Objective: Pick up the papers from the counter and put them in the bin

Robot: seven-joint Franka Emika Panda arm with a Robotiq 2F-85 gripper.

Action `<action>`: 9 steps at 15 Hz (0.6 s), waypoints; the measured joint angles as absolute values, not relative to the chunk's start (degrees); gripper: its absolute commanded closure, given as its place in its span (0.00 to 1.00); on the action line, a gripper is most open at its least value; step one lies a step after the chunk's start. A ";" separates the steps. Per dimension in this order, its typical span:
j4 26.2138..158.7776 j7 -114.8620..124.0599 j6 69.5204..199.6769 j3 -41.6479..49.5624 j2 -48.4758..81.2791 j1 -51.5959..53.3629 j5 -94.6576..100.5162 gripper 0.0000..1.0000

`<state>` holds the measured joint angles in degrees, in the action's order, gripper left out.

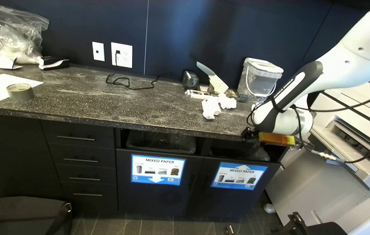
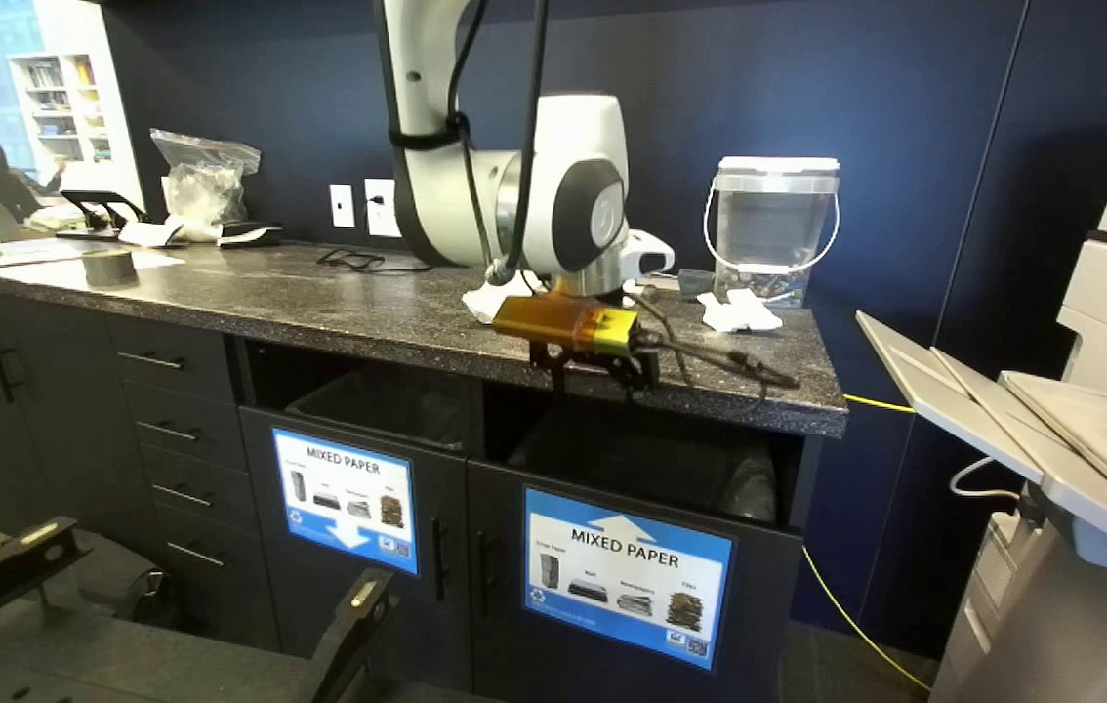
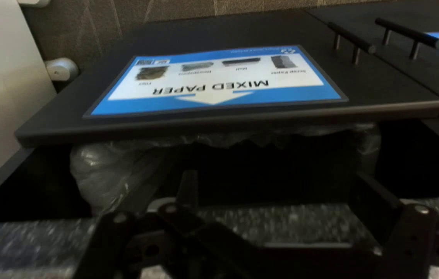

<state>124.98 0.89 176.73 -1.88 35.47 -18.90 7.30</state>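
1 long run of black flat-fronted cabinets (image 1: 159,199) is topped by a speckled dark-grey counter (image 1: 84,104). A jointed white robot arm with black trim (image 1: 345,62) is held over the counter's front edge. Beneath that edge a dark bin lined with clear plastic (image 3: 99,170) is housed, its mouth exposed above a door marked by a blue-and-white rectangular MIXED PAPER sign (image 2: 629,578). Near the wall a clear plastic bucket with a white lid (image 2: 776,220) is set. The black linked gripper (image 3: 275,182) is poised at the bin's mouth; what is held inside the bin is lost in shadow. At least 2 crumpled white papers (image 1: 211,107) are seen on the counter, untouched by the gripper, and in an exterior view a white paper lump (image 2: 739,312) is seen just beside the bucket. In the wrist view the dark flat fingers (image 3: 374,205) are spread well apart, with nothing visible between them.

The step in hand is judged to be the gap before a pick, since papers are left to be collected. For the next move, the arm is best lifted clear of the edge and swung over the nearest paper; the fingers should be lowered around it and closed gently, so that no loose fold is dropped.
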 measured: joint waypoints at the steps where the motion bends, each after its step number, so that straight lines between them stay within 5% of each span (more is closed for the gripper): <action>1: 125.39 -0.36 174.43 -1.74 32.74 -18.90 7.16 0.00; 9: 114.82 -6.46 166.83 -1.38 25.85 -20.10 0.49 0.00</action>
